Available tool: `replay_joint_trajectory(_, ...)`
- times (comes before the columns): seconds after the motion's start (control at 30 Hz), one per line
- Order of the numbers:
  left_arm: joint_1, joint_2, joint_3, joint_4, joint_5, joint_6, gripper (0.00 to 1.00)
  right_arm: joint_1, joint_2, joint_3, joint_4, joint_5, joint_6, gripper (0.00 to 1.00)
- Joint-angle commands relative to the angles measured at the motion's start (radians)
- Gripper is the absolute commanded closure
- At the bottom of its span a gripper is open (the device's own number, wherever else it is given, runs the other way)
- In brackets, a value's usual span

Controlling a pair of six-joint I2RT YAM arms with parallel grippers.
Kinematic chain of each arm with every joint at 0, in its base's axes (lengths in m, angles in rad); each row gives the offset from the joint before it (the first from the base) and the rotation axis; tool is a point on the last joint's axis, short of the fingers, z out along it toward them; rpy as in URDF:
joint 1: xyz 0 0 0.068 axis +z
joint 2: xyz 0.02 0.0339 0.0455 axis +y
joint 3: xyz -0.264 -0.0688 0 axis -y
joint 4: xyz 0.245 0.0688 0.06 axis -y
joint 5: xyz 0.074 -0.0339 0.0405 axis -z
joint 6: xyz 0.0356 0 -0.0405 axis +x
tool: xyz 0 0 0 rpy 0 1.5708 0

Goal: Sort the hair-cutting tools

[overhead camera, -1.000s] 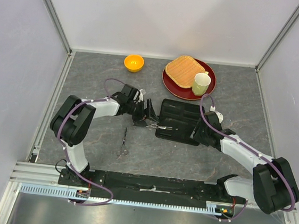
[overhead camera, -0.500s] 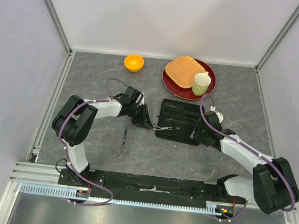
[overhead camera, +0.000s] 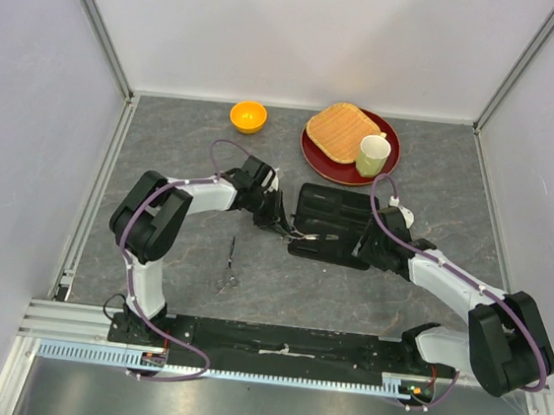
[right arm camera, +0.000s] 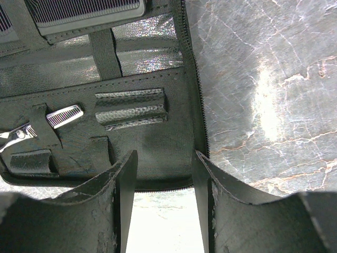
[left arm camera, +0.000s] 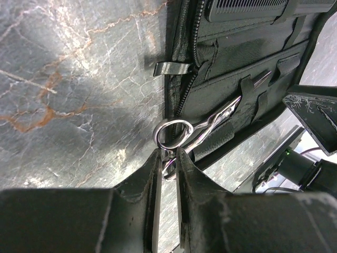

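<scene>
Lying on veined table (white walls): scissors.

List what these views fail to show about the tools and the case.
- Scissors lower ring: left wrist view, mostly hidden between the left gripper fingers.
- Combs: cut off by the top edge in both wrist views; lost against the dark case from above.
- Loose scissors on the table: top view only, too small for detail.

You've got polished silver metal on the scissors, gleaming against the matt black woven fabric of the case. Your tabletop looks like smooth grey veined stone, catching a soft glare.
</scene>
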Motion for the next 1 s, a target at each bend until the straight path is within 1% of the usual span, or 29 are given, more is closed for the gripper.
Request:
replay_joint_trajectory(0.0, -0.008, 0.026, 0.048, 0.005, 0.005, 0.058, 0.79, -0.005, 0.043, -0.041, -0.016, 0.047, 0.0, 0.46)
replay_joint_trajectory(0.17, -0.013, 0.042, 0.085, -0.012, 0.013, 0.098, 0.8, -0.005, 0.049, -0.038, -0.013, 0.054, 0.004, 0.46)
replay_joint_trajectory(0.3, -0.019, 0.053, 0.116, -0.047, 0.002, 0.143, 0.85, -0.007, 0.054, -0.034, -0.015, 0.056, 0.004, 0.46)
replay_joint_trajectory(0.4, -0.023, 0.052, 0.126, -0.059, -0.015, 0.169, 0.86, -0.005, 0.056, -0.034, -0.013, 0.057, 0.004, 0.46)
replay_joint_trajectory(0.77, -0.069, 0.073, 0.182, -0.093, -0.079, 0.274, 0.87, -0.004, 0.069, -0.031, -0.013, 0.056, 0.003, 0.46)
replay_joint_trajectory(0.97, -0.091, 0.076, 0.205, -0.101, -0.085, 0.281, 0.87, -0.005, 0.072, -0.028, -0.012, 0.054, 0.003, 0.46)
